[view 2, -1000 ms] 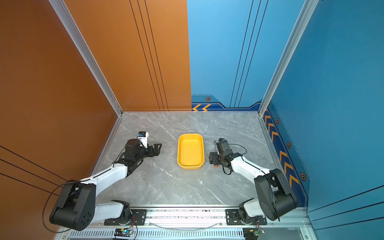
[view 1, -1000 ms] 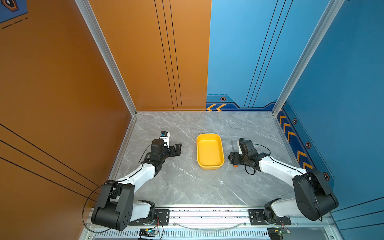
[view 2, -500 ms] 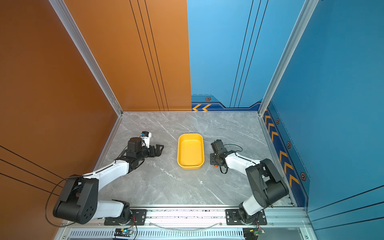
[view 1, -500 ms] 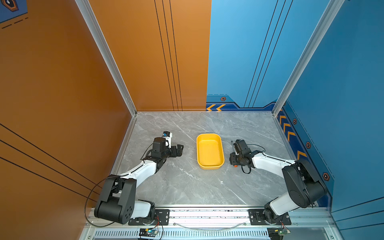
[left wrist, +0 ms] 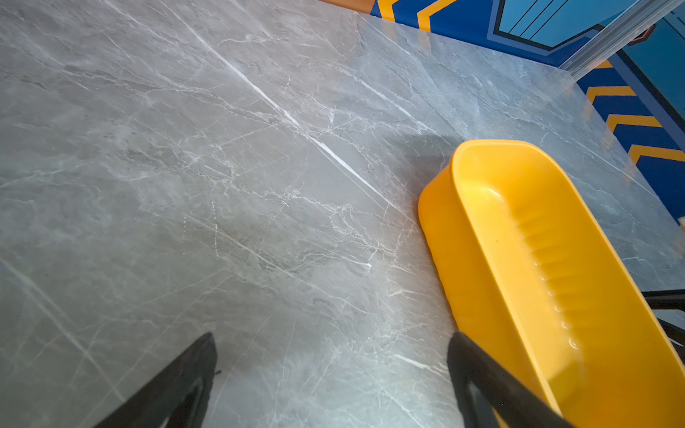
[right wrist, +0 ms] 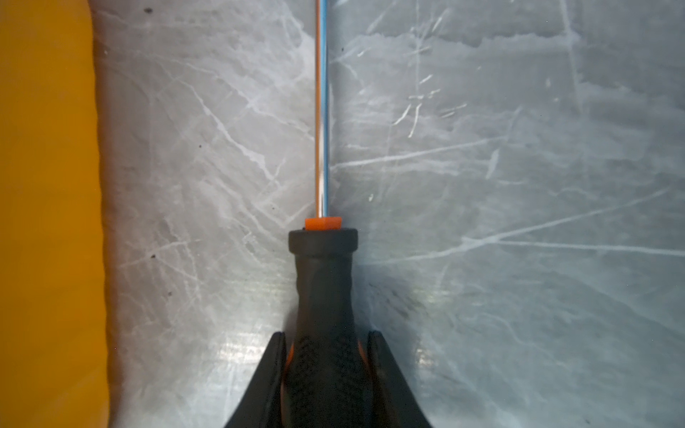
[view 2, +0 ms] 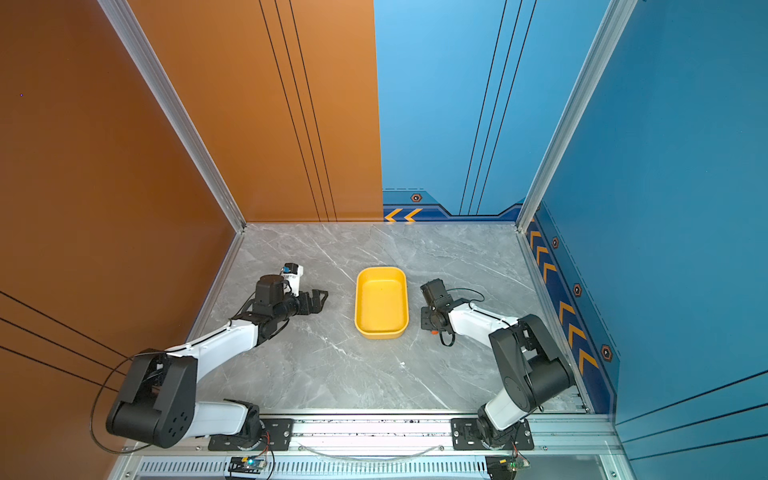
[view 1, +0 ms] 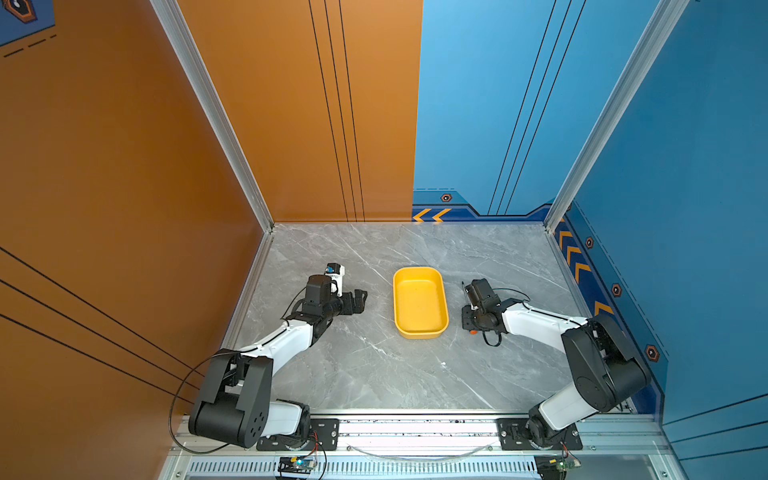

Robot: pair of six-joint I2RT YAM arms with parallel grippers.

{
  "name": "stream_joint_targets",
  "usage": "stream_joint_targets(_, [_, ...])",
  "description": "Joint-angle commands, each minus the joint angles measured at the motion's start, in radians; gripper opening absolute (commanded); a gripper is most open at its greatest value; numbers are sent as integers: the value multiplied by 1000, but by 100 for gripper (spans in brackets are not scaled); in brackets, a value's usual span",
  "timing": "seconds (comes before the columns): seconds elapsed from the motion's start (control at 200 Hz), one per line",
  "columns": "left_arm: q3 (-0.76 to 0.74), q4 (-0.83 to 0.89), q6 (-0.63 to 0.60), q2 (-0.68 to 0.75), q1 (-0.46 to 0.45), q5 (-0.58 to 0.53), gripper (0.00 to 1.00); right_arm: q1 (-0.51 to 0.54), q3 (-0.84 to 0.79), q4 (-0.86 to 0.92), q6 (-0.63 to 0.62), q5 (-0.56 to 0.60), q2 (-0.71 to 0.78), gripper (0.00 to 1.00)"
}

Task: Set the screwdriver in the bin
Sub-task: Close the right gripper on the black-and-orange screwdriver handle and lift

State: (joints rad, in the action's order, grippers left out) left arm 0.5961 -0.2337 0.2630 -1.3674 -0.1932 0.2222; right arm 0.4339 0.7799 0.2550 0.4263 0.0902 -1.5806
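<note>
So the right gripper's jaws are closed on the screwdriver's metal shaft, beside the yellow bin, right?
Not the shaft. The right wrist view shows the right gripper with its jaws closed on the black handle of the screwdriver, beside the yellow bin.

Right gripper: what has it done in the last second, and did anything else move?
The right gripper closed its jaws on the screwdriver, at its black handle, beside the bin; its arm's elbow swung inward. The left gripper, open, edged slightly toward the bin. The bin stayed put, with nothing in it.
</note>
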Motion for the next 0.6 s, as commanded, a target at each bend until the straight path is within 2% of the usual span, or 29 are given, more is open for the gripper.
stream_joint_targets(0.0, [24, 22, 1, -13, -6, 28, 98, -1, 22, 50, 11, 12, -8, 17])
stream_joint_targets(0.155, [27, 22, 3, -16, -7, 31, 98, -15, 26, 54, 31, -5, 12, 5])
stream_joint_targets(0.401, [33, 22, 6, -21, -6, 38, 98, -40, 27, 56, 61, -45, 83, 1])
stream_joint_targets(0.596, [38, 22, 5, -25, -7, 40, 98, -50, 27, 67, 91, -21, 181, 0])
